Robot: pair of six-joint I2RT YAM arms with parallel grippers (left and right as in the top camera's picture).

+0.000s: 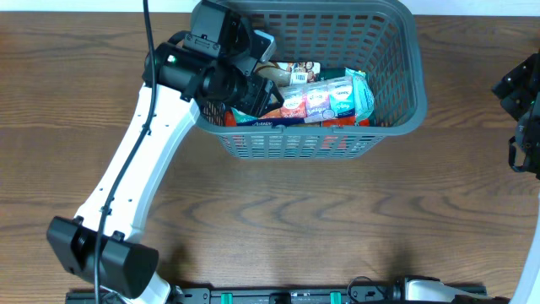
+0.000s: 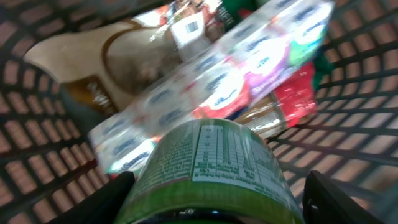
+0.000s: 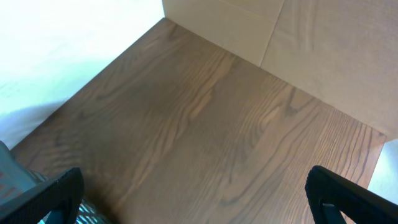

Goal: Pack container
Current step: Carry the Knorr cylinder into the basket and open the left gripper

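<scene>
Lattice walls of the dark grey container [image 1: 297,145] are seen at the far middle of the tabletop [image 1: 295,228], with its long axis laid left to right in the overhead view. Inside it, a long multipack of small sachets [image 1: 316,100] is laid roughly along that axis. It is spread over a brown-and-white packet [image 2: 112,56] and a red packet [image 2: 298,93], and a teal packet [image 1: 361,89] is tucked at the right end. The left arm [image 1: 152,160] is extended over the container's left end. The left jaws are closed on a green canister [image 2: 211,168] with a printed nutrition label, which is held above the multipack and within the walls. The container is thus placed directly beneath the left jaws, so the coming move is judged to be a short lowering and release rather than a reach. Free floor is scarce, since most of what shows is covered by the multipack. The canister is therefore likely to be set on top of it or squeezed against the lattice wall, where a roll or a tip could follow. The right arm [image 1: 523,89] is held at the right edge, well apart from the container. The right jaws are spread wide with nothing between them, and mostly bare tabletop is seen below.
</scene>
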